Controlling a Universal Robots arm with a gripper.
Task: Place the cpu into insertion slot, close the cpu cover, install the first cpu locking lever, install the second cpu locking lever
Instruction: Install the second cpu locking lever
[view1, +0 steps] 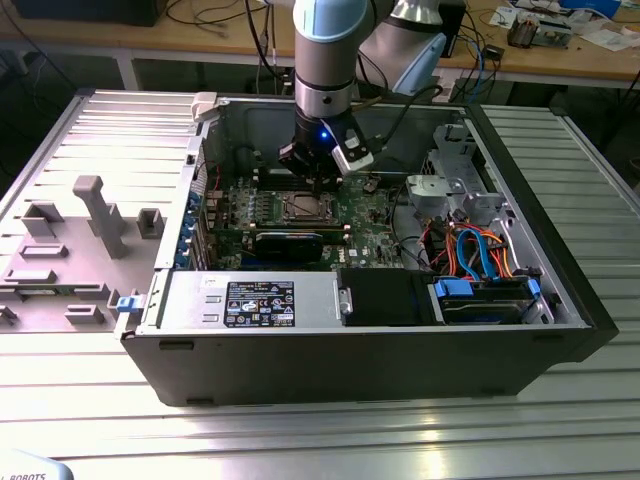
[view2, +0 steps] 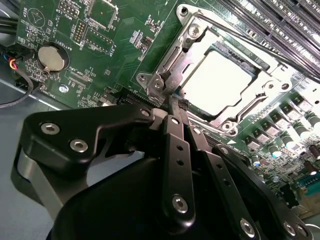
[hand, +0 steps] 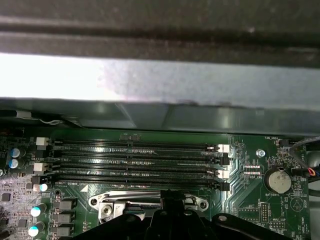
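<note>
Risk first: the gripper (view2: 170, 102) is down at one corner of the insertion slot (view2: 220, 75), right against the metal frame, and a small sideways slip there, I judge, could scrape the green motherboard (view2: 125, 45) or skid off the thin lever wire (view2: 240, 32) that runs along the frame's edge. The long memory slots (hand: 140, 160) lie just beside the socket, so a lever springing loose could strike them.

Now the gripper itself: in the second wrist view its two slim fingers (view2: 176, 125) are pressed together to a narrow tip, closed or very nearly so, with nothing held between them that I can make out. The tip touches, or sits just at, the frame's corner by a screw.

The cpu (view2: 215, 77) lies seated in the slot, its pale metal top showing through the window of the cpu cover (view2: 250, 97), which lies flat over it. In the exterior view the arm reaches down inside the open computer case (view1: 560, 300), over the socket.
</note>
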